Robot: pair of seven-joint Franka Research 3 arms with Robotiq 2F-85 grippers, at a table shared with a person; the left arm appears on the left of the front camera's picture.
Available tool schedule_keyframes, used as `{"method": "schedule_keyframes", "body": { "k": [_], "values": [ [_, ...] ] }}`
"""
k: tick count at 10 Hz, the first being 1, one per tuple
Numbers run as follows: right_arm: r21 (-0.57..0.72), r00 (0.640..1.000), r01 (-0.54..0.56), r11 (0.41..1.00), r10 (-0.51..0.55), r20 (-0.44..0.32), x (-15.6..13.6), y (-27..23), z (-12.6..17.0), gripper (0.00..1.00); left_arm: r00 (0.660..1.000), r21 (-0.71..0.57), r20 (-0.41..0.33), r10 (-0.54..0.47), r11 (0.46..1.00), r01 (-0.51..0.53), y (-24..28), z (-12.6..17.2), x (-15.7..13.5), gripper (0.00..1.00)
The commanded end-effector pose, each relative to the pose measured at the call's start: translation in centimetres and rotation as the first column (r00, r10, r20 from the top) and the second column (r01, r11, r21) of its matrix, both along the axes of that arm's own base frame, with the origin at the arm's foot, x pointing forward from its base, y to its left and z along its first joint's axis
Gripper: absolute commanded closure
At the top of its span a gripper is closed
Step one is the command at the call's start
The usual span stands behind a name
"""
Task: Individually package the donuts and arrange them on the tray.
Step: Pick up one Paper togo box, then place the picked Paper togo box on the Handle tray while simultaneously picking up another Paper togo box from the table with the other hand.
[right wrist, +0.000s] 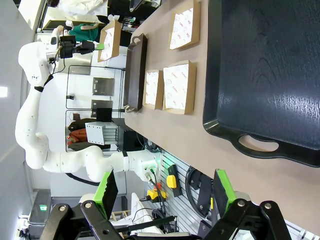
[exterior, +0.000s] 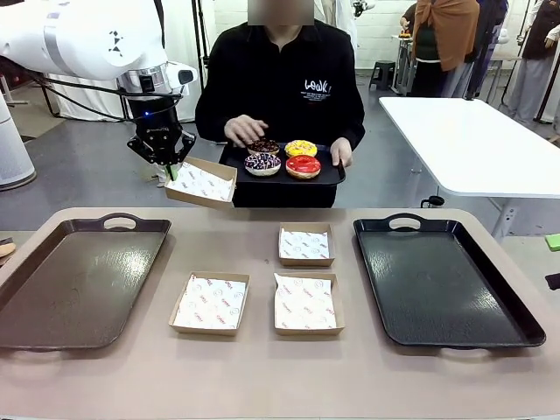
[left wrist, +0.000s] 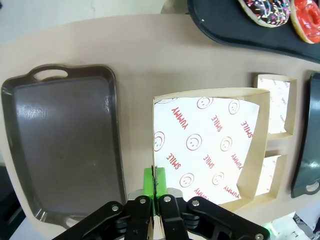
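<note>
Front view: my left gripper (exterior: pixel 168 163), hanging wrist-down from an arm that reaches in from the upper left, holds a paper-lined box (exterior: pixel 201 182) aloft past the table (exterior: pixel 262 385). Its jaws are pinched on the box's left wall, and the box is just beside the small dark tray (exterior: pixel 331 178) that the person holds out. The four donuts (exterior: pixel 282 156) sit on that tray, chocolate and yellow behind, purple and red in front, and the person's free hand (exterior: pixel 245 129) hovers near the chocolate one. I judge this an early packaging step, with a box offered up and no donut boxed yet. Three more boxes (exterior: pixel 305 304) lie empty mid-table between the brown tray (exterior: pixel 79 280) on my left and the black tray (exterior: pixel 437 280) on my right. The next move calls for keeping the box steady and level while a donut goes in, then lowering it onto a tray without tipping; which tray, I cannot tell. Left wrist view: the green pads are clamped together on the thin cardboard wall, with the smiley-print liner spread ahead and the sprinkled and red donuts at the top edge. Right wrist view: my right gripper (right wrist: pixel 165 180) is rolled sideways beside the black tray, its jaws wide apart with nothing between them.
</note>
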State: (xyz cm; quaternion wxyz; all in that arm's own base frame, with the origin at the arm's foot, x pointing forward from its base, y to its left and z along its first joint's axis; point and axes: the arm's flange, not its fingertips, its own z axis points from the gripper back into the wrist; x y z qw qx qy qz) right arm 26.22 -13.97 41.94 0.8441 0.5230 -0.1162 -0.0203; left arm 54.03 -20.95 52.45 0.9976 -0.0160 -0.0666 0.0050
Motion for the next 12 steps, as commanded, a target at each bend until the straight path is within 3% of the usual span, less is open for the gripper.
{"method": "schedule_keyframes", "body": {
  "k": [1,2,12],
  "values": [
    [0.024,1.000,0.005,1.000,-0.005,0.017,0.2,0.0,0.1,0.00,0.998,-0.018,-0.055,-0.009,1.000,0.008,0.4,0.0,1.3,1.00],
    [0.024,1.000,0.005,1.000,-0.005,0.017,0.2,0.0,0.1,0.00,1.000,0.000,0.000,0.000,1.000,0.000,0.0,0.0,0.0,1.00],
    [0.024,1.000,0.005,1.000,-0.005,0.017,0.2,0.0,0.1,0.00,1.000,0.000,0.000,0.000,1.000,0.000,0.0,0.0,0.0,1.00]
  ]
}}
